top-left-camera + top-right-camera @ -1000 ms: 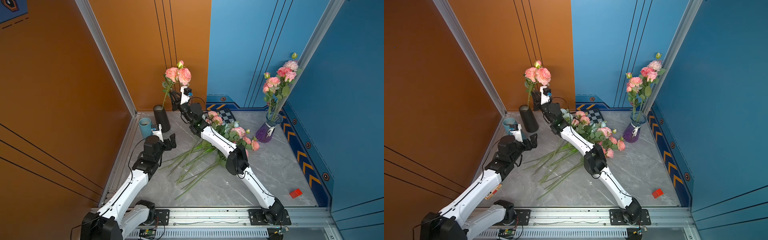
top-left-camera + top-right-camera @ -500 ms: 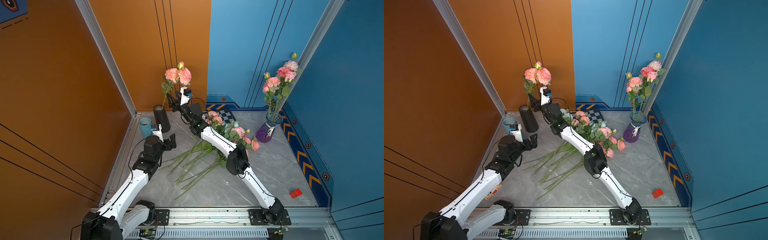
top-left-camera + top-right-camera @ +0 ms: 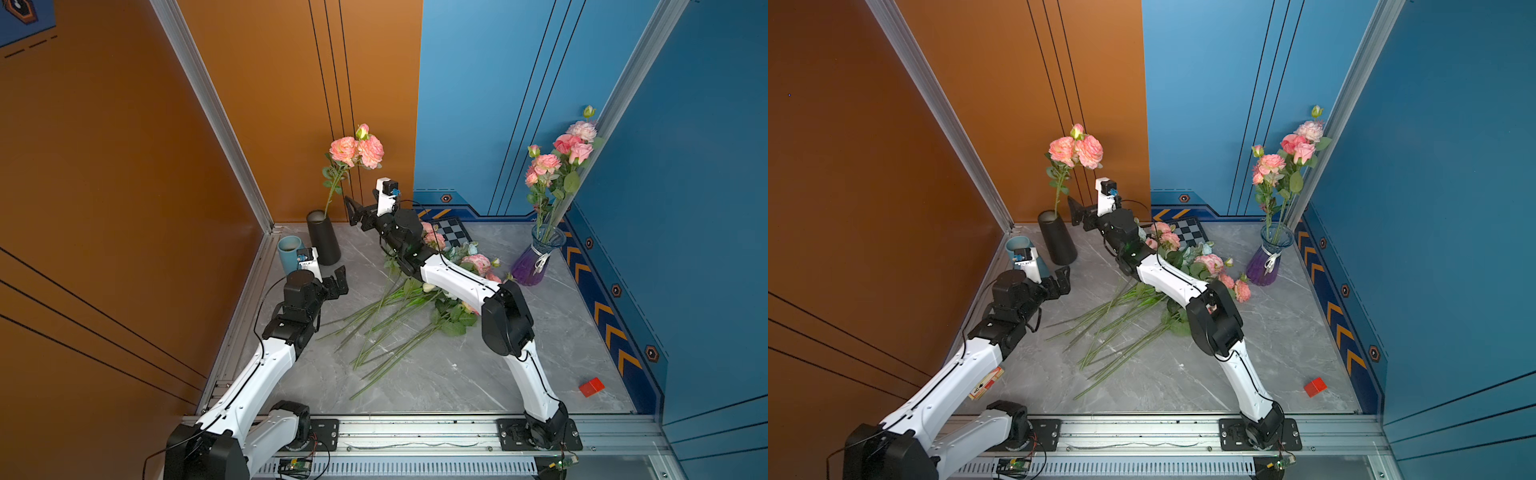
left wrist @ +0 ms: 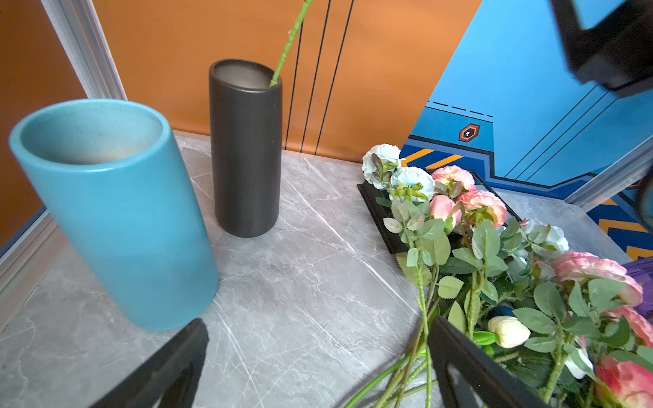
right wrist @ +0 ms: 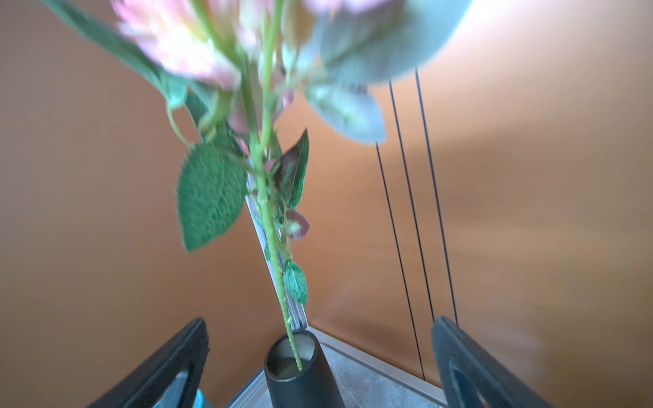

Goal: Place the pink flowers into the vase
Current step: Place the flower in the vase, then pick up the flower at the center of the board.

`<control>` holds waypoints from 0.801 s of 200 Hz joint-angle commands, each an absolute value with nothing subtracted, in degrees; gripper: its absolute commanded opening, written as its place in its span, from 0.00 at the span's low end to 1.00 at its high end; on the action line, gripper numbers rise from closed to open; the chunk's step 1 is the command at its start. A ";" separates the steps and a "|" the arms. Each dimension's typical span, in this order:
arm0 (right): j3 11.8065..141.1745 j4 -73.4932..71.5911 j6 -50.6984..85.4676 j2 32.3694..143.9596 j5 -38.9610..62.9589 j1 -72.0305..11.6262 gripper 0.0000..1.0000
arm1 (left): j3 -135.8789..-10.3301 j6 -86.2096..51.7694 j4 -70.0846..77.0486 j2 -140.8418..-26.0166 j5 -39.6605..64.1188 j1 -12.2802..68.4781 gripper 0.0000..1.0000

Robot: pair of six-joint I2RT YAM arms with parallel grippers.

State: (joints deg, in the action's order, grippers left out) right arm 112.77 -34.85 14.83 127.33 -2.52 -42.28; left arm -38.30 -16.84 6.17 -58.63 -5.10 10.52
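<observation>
The right arm is stretched far across the marble table. The right gripper is held just beside the black cylinder vase, jaws spread and clear of the stem. One pink flower is stood in that vase, long axis nearly upright, blooms uppermost. The left arm is bent, and the left gripper is held spread near the teal vase. More pink flowers are laid flat on the table, stems pointed toward the front rail. Print on the left wrist camera is too small to be read.

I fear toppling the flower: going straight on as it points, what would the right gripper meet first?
Likely the pink flower's stem in the black vase, ahead of the open right gripper; depth is unclear.
</observation>
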 commanded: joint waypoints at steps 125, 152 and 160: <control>87.71 -33.32 12.98 103.47 -9.09 -40.52 1.00 | -58.13 5.31 8.41 -62.20 3.09 12.94 0.99; 85.92 -32.70 11.98 101.85 -9.75 -40.52 1.00 | -63.83 9.75 10.34 -65.94 0.43 12.75 0.98; 85.35 -32.49 11.72 101.48 -10.05 -40.54 1.00 | -65.38 10.12 10.61 -67.03 -0.25 12.15 0.99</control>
State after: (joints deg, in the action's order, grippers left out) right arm 87.09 -33.89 13.58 104.20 -7.94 -40.53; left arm -61.21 4.01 8.56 -64.51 0.69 12.82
